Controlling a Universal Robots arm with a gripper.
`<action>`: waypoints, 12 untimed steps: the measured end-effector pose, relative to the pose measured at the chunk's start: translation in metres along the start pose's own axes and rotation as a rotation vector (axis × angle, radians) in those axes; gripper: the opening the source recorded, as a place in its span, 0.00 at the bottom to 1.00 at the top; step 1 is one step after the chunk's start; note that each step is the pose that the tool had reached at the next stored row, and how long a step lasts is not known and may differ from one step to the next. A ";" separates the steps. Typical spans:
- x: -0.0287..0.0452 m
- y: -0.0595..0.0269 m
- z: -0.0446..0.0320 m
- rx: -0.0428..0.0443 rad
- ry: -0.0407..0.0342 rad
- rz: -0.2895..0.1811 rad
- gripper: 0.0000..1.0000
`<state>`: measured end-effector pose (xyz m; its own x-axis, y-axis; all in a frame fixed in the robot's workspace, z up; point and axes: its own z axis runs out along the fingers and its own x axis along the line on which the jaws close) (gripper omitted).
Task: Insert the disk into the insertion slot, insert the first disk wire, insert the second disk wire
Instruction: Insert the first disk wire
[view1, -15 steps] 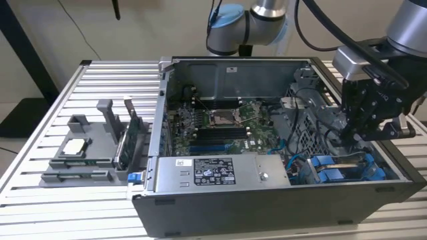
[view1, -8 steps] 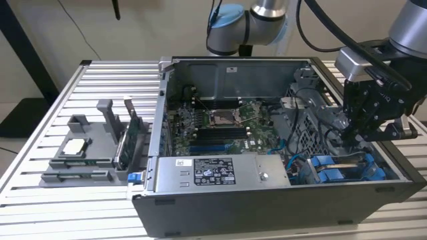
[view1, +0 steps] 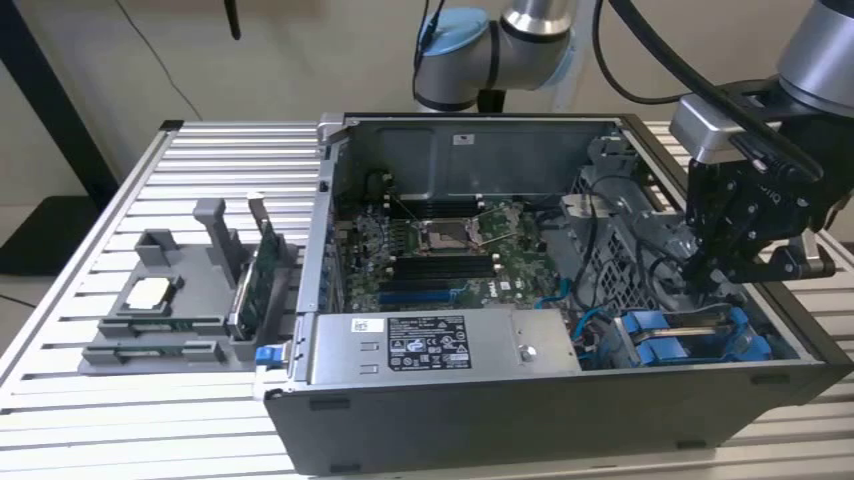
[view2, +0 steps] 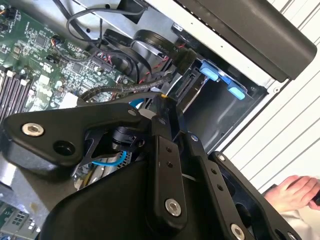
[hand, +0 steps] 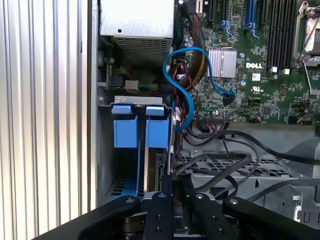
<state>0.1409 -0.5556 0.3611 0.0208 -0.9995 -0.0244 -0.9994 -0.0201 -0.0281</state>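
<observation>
White logo lettering stands on the motherboard (hand: 265, 86); the power-supply label (view1: 427, 352) bears print, seemingly illegible.

Black cable bundle (hand: 235, 137) + looped blue wire (hand: 186, 49) crowd narrow dark grey metal insertion slot (view1: 694, 325), exterior view lower right, room free over green motherboard (view1: 441, 255)

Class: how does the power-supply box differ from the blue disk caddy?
The power-supply box is grey metal with a label; the disk caddy is bright blue plastic. The box sits toward the exterior view's left, the caddy right, below the gripper. Both sit inside the case.
</observation>
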 end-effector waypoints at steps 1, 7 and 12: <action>0.0003 0.0000 0.0000 0.0000 0.0000 0.000 0.19; 0.0071 -0.0001 0.0016 -0.0040 -0.0004 0.005 0.19; 0.0118 -0.0015 0.0056 -0.0127 -0.0038 0.006 0.19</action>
<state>0.1428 -0.5672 0.3552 0.0146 -0.9995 -0.0283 -0.9998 -0.0142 -0.0152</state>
